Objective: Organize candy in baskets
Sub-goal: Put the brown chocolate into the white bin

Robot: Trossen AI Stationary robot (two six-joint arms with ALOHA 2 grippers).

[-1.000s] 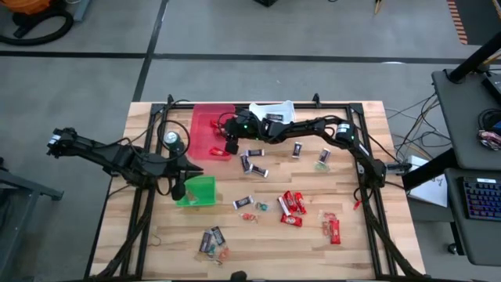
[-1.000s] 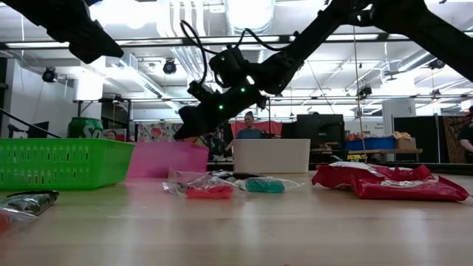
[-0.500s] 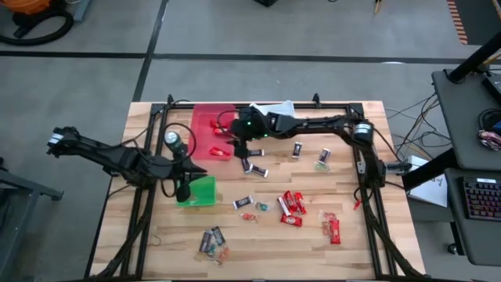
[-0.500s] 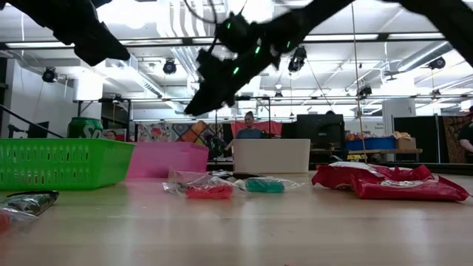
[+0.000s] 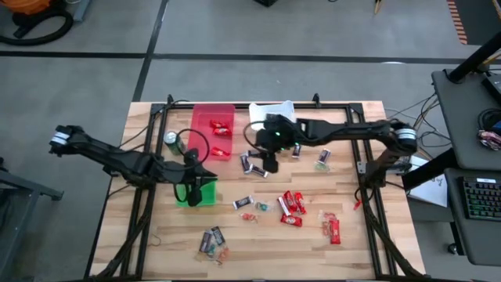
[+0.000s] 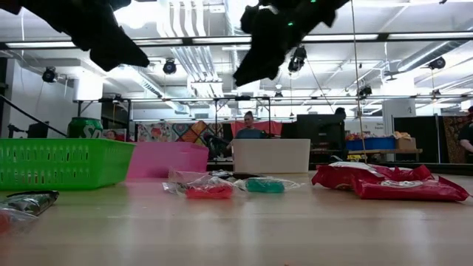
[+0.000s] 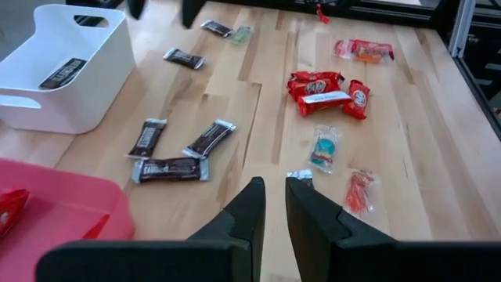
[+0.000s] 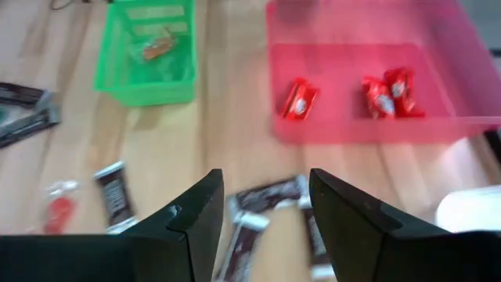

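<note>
R gripper (image 5: 268, 162) has pulled back off the red basket (image 5: 212, 116) and now hangs partly open and empty above the dark bars (image 5: 252, 164), w/ three red candies (image 8: 381, 95) lying in the basket beyond it. Looks like a drop just done, so next pick is prob a dark bar for the white basket (image 7: 55, 72). L gripper (image 5: 193, 188) sits over the green basket (image 5: 205, 193), fingers nearly shut, holding nothing.

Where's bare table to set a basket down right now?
Bare wood lies along the near edge right of the dark-wrapped pieces, and in the near left corner below the green basket. It is crowded around the red bars and the dark mini bars by the red basket.
</note>
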